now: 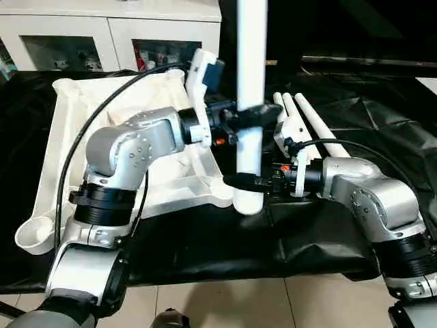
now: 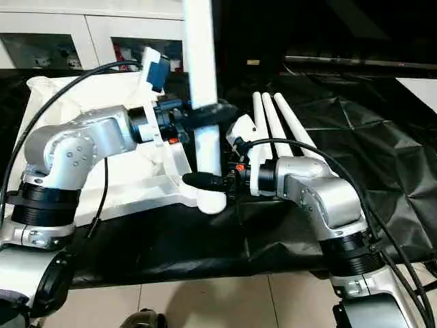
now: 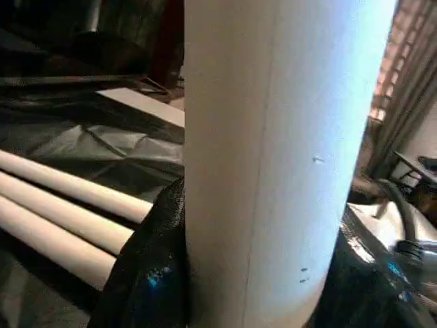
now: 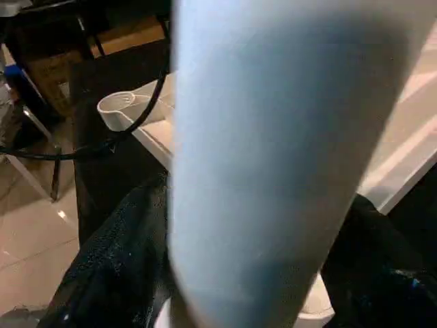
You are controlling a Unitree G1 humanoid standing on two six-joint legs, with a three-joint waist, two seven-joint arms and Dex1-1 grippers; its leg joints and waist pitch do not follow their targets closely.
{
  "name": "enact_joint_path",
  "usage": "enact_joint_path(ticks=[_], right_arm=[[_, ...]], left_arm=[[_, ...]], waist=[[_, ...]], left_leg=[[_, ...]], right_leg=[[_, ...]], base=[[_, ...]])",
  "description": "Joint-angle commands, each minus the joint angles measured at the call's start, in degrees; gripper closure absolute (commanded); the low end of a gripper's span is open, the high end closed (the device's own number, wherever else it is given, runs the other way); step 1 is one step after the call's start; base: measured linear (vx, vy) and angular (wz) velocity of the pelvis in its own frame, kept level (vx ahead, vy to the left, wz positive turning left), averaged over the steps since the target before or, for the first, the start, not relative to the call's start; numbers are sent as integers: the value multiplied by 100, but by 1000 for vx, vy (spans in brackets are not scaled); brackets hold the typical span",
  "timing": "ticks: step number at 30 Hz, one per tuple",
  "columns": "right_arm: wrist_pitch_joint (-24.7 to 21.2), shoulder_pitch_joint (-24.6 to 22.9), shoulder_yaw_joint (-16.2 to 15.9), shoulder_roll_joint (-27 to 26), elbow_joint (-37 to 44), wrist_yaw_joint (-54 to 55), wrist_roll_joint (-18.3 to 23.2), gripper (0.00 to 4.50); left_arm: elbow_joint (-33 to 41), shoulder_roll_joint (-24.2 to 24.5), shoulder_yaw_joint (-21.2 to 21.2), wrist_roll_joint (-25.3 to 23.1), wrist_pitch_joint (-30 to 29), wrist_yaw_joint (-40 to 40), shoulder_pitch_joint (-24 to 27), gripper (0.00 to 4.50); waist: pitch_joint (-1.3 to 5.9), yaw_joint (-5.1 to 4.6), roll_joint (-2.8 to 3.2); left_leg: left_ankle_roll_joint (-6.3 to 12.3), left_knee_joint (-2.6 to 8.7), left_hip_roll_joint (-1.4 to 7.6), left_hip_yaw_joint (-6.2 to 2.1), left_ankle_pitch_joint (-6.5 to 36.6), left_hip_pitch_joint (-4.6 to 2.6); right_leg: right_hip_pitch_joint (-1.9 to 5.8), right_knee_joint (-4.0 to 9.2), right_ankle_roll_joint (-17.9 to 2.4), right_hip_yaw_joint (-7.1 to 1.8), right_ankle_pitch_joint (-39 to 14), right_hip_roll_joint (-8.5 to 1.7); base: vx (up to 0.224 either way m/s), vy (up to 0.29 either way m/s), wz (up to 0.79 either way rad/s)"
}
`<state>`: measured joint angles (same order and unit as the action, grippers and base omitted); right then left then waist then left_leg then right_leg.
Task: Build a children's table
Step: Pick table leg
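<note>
The white tabletop (image 1: pixel 68 137) lies upside down on black cloth, ribs up, with a round socket (image 1: pixel 33 236) at its near left corner. One white leg (image 1: pixel 250 61) is held upright in the air just right of the tabletop's near right corner, its lower end (image 1: pixel 247 201) free. My left gripper (image 1: pixel 250 116) is shut on this leg at mid height. Lower down, near the leg's lower end, my right gripper (image 1: pixel 247 181) is around it but not yet closed. The leg (image 3: pixel 273 171) stands close between black fingers (image 3: pixel 147 273) in the left wrist view, and the leg (image 4: pixel 273 171) is between the fingers but not yet gripped in the right wrist view.
Three more white legs (image 1: pixel 307 126) lie side by side on the black cloth to the right of the upright one. A white glass-door cabinet (image 1: pixel 109 34) stands behind the tabletop. Tiled floor (image 1: pixel 225 304) begins at the cloth's near edge.
</note>
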<state>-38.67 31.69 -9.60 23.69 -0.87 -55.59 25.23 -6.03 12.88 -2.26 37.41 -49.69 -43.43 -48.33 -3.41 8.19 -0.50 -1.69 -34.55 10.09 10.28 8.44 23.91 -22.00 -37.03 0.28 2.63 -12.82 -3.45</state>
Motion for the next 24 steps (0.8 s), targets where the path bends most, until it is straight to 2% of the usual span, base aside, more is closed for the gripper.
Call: enact_joint_path(ticks=[1,8,10,12,17,24], right_arm=[[-72,147,-52,52,-49,-92,46,137],[-146,171,-57,69,-79,-146,32,137],[-151,144,-65,80,-65,-160,40,173],[-158,134,-72,84,-56,-163,42,173],[-192,108,-73,96,-26,-199,29,227],[-230,76,-66,105,9,-207,39,255]], left_arm=[[124,22,-46,-18,0,-54,-121,266],[29,14,-35,-43,68,-89,-144,266],[32,1,-23,-36,69,-87,-142,266],[36,0,-25,-39,71,-88,-137,266],[35,1,-22,-50,78,-91,-132,266],[59,26,-39,-43,52,-122,-126,266]], waist=[[443,-8,-23],[444,-10,-33],[444,-7,-38],[446,-6,-37],[445,-12,-32],[451,-8,-20]], left_leg=[[-69,347,303,-110,797,-232],[-56,347,304,-107,801,-239],[-52,346,302,-105,798,-237],[-53,343,305,-108,777,-234],[-69,347,305,-112,814,-236],[-66,342,304,-111,790,-237]], right_leg=[[216,415,-1247,-241,-199,-487],[218,419,-1251,-239,-200,-484],[220,419,-1244,-239,-215,-486],[223,417,-1241,-242,-207,-490],[222,418,-1239,-237,-225,-483],[225,409,-1273,-237,-124,-485]], base=[[0,0,0],[0,0,0],[0,0,0],[0,0,0],[0,0,0],[0,0,0]])
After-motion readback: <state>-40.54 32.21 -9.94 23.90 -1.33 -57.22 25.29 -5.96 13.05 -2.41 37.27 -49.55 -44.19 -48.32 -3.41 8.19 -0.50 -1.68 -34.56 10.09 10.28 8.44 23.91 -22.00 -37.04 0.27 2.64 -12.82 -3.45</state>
